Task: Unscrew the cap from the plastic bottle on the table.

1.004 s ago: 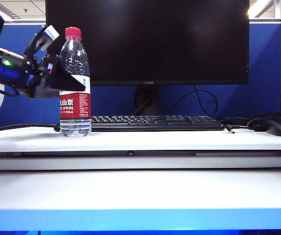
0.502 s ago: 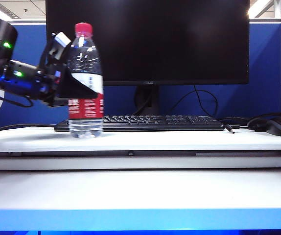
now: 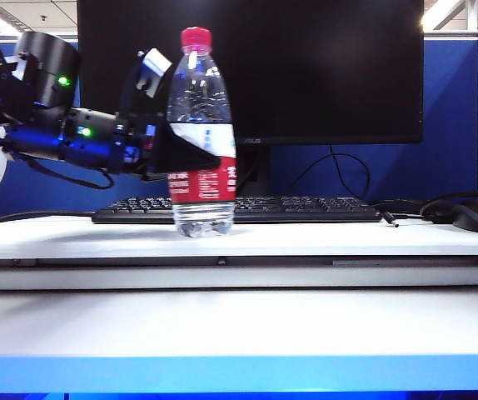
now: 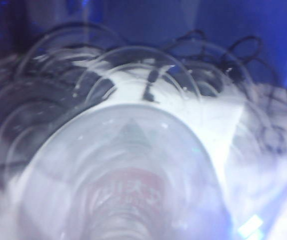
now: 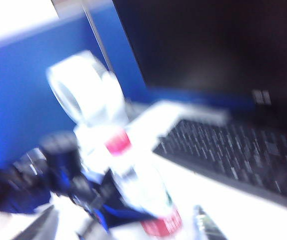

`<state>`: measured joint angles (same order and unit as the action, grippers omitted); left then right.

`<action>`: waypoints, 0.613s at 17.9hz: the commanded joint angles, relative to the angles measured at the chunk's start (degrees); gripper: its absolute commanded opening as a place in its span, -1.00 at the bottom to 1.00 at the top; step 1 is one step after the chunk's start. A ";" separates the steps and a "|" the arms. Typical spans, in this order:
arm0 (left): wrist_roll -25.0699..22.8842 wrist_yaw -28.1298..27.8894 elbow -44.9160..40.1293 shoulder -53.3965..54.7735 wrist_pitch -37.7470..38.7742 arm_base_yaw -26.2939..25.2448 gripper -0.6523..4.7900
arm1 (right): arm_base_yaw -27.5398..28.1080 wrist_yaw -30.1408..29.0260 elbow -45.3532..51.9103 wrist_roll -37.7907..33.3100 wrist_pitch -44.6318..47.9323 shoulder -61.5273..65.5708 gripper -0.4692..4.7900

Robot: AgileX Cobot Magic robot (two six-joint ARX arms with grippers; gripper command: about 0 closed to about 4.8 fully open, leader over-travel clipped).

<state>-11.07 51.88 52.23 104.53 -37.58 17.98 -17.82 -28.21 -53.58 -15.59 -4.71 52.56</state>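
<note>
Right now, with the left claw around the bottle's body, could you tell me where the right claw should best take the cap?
Grip the cap on its sides, coming down from above. It tops the upright bottle, clear of the left claw at the label, so nothing blocks the top.

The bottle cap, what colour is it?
The cap is red-pink, seen best in the exterior view, still screwed on top of the plastic bottle.

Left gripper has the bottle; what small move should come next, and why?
Probably bring the right gripper, unseen in the exterior view, over the small red ribbed cap. The left gripper clasps the clear plastic bottle at mid-body, upright on the white table, cap still on.
</note>
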 commanded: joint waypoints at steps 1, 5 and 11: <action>0.59 -0.94 -0.22 1.01 0.59 1.95 -0.57 | -0.68 -2.25 -0.07 1.29 1.31 5.03 0.97; 0.61 -2.32 -0.22 2.56 0.17 4.61 -0.57 | -6.75 -0.70 -0.09 1.29 10.45 13.46 1.00; 0.61 -5.60 -0.22 2.71 0.04 6.08 -0.69 | -9.42 3.69 -0.13 8.44 17.44 18.25 1.00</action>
<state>-10.28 47.75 52.51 106.50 -41.28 23.94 -27.09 -24.38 -53.52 -10.61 11.86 70.63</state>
